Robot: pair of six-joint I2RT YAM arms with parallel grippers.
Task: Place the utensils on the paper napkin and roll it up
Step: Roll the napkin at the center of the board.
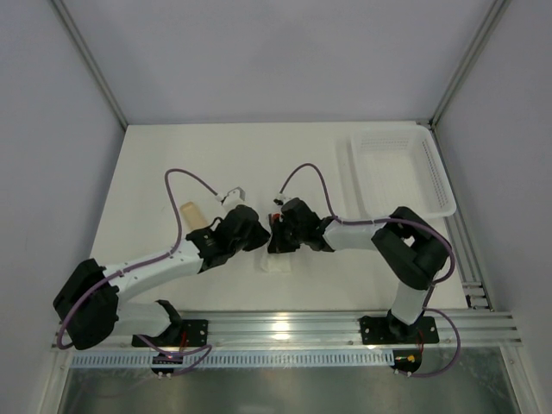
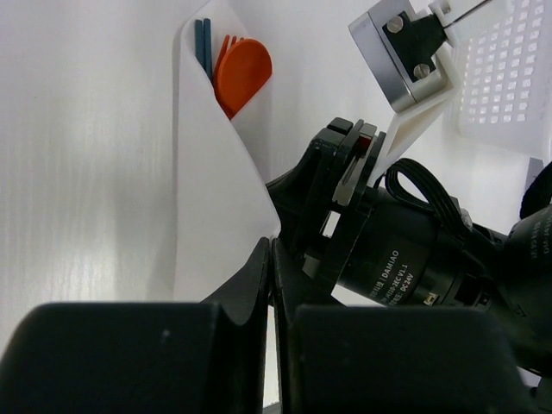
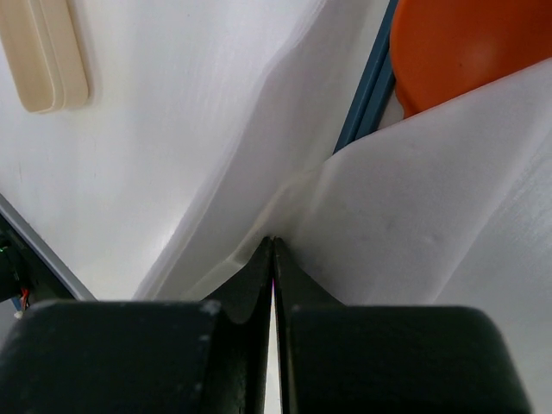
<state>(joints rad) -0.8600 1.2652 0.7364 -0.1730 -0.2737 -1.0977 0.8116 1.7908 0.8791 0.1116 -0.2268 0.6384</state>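
Note:
The white paper napkin (image 2: 216,198) is folded over the utensils. An orange rounded piece (image 2: 243,71) and thin blue pieces (image 2: 202,43) stick out of its far end. My left gripper (image 2: 274,246) is shut above the napkin. My right gripper (image 3: 272,243) is shut on a fold of the napkin (image 3: 414,190), with the orange piece (image 3: 466,43) just beyond it. A pale tan open case (image 3: 47,52) lies bare on the table (image 1: 172,172), outside the napkin; it also shows in the top view (image 1: 194,213). In the top view, both grippers (image 1: 261,237) (image 1: 276,235) meet over the napkin (image 1: 278,263).
A white plastic mesh basket (image 1: 397,172) stands at the back right. Purple cables (image 1: 185,177) loop over both arms. A metal rail (image 1: 285,328) runs along the table's near edge. The right arm's wrist (image 2: 405,250) is close beside my left gripper.

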